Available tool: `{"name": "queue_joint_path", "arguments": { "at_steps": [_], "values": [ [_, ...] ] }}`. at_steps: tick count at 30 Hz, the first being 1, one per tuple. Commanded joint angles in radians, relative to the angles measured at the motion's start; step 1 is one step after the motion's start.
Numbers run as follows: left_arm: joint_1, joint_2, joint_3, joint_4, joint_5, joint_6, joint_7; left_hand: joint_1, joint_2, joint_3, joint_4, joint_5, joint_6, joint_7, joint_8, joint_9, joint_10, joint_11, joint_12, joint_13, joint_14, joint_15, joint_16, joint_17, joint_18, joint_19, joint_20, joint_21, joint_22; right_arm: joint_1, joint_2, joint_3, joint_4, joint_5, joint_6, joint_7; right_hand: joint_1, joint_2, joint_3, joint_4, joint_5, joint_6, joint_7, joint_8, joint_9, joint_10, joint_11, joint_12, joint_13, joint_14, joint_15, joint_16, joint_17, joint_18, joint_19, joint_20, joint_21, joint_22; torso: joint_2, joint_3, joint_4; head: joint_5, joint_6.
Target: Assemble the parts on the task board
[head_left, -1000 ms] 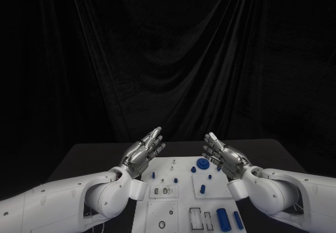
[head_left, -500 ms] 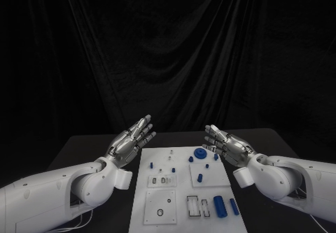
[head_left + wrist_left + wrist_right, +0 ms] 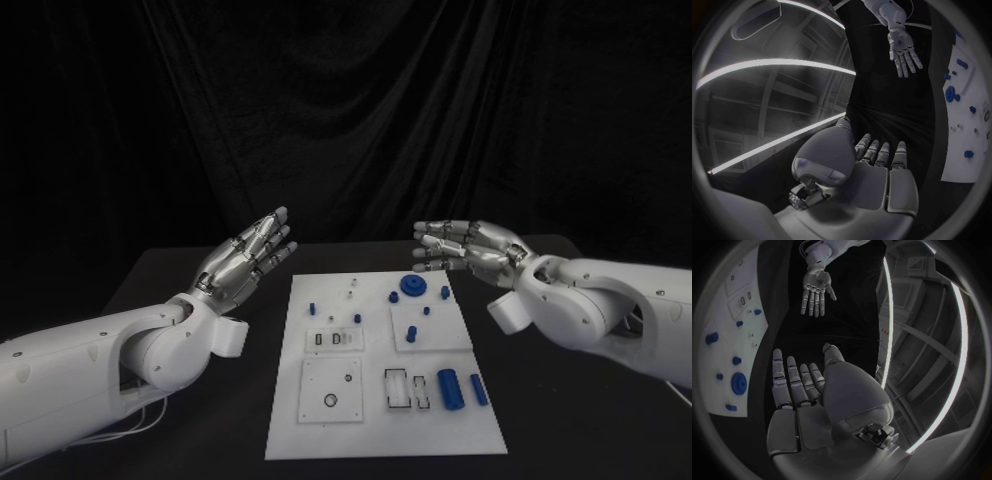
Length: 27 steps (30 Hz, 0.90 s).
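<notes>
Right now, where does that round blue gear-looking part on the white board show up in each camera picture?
Head view: the round blue part stands near the task board's far edge, right of middle.
Left wrist view: round blue part on the board at the circle's rim.
Right wrist view: round blue part on the board.
Shared landmark: the white task board.

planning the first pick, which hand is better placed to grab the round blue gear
Probably the right hand: it hangs open just beyond the blue gear on the task board. The left hand is off the board's left side.
</notes>
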Motion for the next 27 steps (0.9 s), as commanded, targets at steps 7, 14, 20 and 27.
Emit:
{"name": "queue_joint_path", "arguments": {
  "at_steps": [7,14,20,27],
  "values": [
    [0.001,0.005,0.001,-0.004,-0.021,-0.021,0.041,0.040,-0.001,0.012,0.000,0.051,0.026,0.021,0.014,0.003,0.016,0.010,0.027,0.004,0.004,0.012,0.004,0.003,0.019,0.008,0.019,0.011,0.005,0.064,0.037,0.001,-0.051,-0.580,-0.072,-0.247,0.055,-0.021,0.066,-0.056,-0.143,0.249,-0.007,0.042,0.014,0.229,-0.003,0.057,0.004,0.427,-0.088,0.156,0.040,0.020,0.364,-0.089,0.126,0.050,0.008,-0.0010,0.0036,-0.003,-0.095],
    [0.001,0.015,0.001,-0.001,-0.021,-0.009,0.031,0.063,0.000,0.030,0.001,0.096,0.039,0.038,0.020,0.005,0.014,0.007,0.038,0.005,0.011,0.032,0.013,0.006,0.019,0.015,0.034,0.016,0.007,0.072,0.072,0.001,-0.078,-0.879,-0.024,-0.360,0.046,-0.058,0.097,-0.032,-0.235,0.295,-0.013,0.017,0.011,0.378,-0.027,-0.009,0.002,0.660,-0.160,0.245,0.106,0.018,0.526,-0.156,0.251,0.128,0.015,-0.0027,0.0092,0.005,-0.149],
    [0.001,-0.003,0.001,0.018,-0.021,-0.009,0.029,0.068,0.000,0.032,0.001,0.104,0.044,0.037,0.022,0.005,0.017,0.012,0.044,0.006,0.014,0.035,0.017,0.007,0.019,0.020,0.041,0.019,0.009,0.072,0.120,0.001,-0.112,-1.204,-0.012,-0.401,0.054,-0.096,0.150,-0.030,-0.237,0.321,-0.066,-0.016,0.011,0.431,-0.052,-0.097,0.003,0.719,-0.197,0.457,0.257,0.014,0.552,-0.194,0.437,0.279,0.024,-0.0083,0.0225,0.000,-0.180],
    [0.001,-0.012,0.001,0.028,-0.021,-0.008,0.033,0.075,0.000,0.036,0.001,0.119,0.047,0.027,0.024,0.005,0.018,0.014,0.050,0.007,0.016,0.043,0.020,0.008,0.019,0.022,0.048,0.020,0.010,0.066,0.154,0.001,-0.136,-1.377,0.003,-0.427,0.037,-0.132,0.212,-0.021,-0.236,0.344,-0.087,-0.044,0.012,0.467,-0.058,-0.156,0.005,0.712,-0.204,0.619,0.379,-0.016,0.547,-0.198,0.738,0.635,0.041,-0.0152,0.0512,-0.027,-0.184]
  ]
}}
